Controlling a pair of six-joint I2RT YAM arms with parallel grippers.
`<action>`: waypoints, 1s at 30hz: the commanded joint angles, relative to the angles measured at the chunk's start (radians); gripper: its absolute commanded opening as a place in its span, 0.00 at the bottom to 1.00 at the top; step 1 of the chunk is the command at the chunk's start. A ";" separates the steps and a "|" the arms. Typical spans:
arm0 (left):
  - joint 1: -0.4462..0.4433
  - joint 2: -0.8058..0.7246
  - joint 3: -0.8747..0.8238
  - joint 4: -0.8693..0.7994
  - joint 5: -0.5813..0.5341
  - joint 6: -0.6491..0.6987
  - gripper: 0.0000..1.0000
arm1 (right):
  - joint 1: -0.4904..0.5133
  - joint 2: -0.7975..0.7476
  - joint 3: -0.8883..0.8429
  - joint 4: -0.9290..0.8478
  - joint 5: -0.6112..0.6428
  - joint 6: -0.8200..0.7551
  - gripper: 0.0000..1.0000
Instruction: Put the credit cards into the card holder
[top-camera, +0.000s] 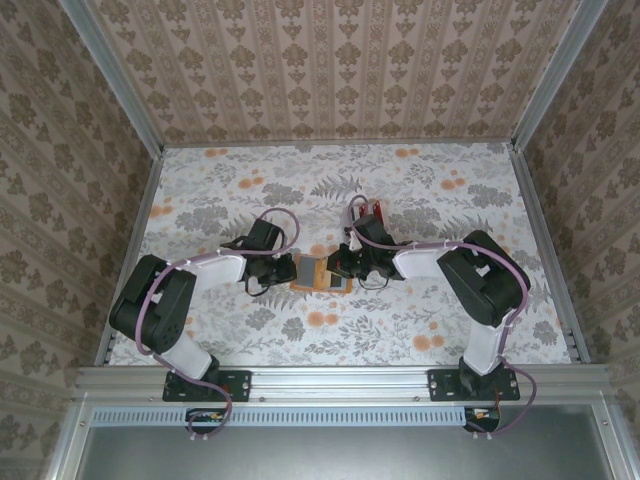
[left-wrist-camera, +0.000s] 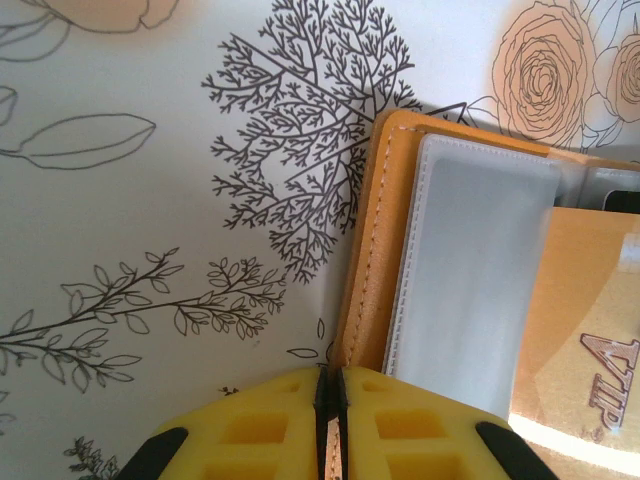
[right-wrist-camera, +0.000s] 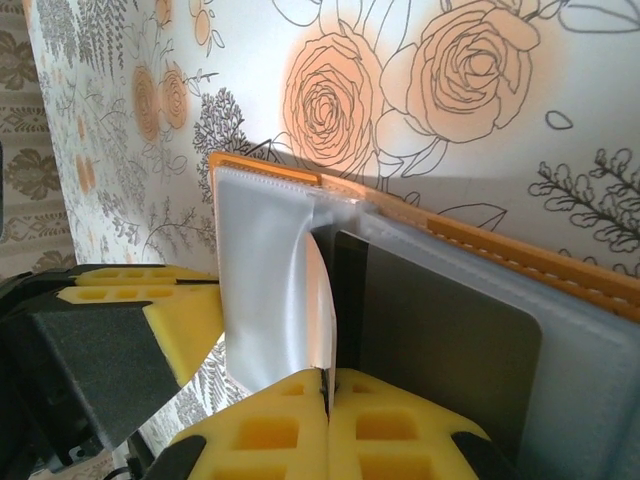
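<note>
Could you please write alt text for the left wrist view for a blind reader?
The left claw, yellow-fingered, is shut on the stitched edge of the open orange card holder, lying on a floral tablecloth. Its clear sleeve has a gold VIP card at its right.

Left pincer (top-camera: 285, 272) and right pincer (top-camera: 345, 266) hem the card holder (top-camera: 318, 273); surrounding table (top-camera: 450, 200) open.

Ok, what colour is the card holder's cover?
Orange, on the card holder; best in the left wrist view.
</note>
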 joint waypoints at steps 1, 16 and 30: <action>-0.012 0.045 -0.034 -0.004 0.014 -0.007 0.13 | -0.004 0.040 0.011 -0.051 0.081 -0.040 0.06; -0.012 0.048 -0.032 -0.002 0.015 -0.008 0.13 | 0.004 0.049 0.026 -0.036 0.199 -0.063 0.05; -0.012 0.057 -0.027 0.000 0.020 -0.007 0.12 | 0.031 -0.015 -0.023 -0.077 0.129 -0.021 0.06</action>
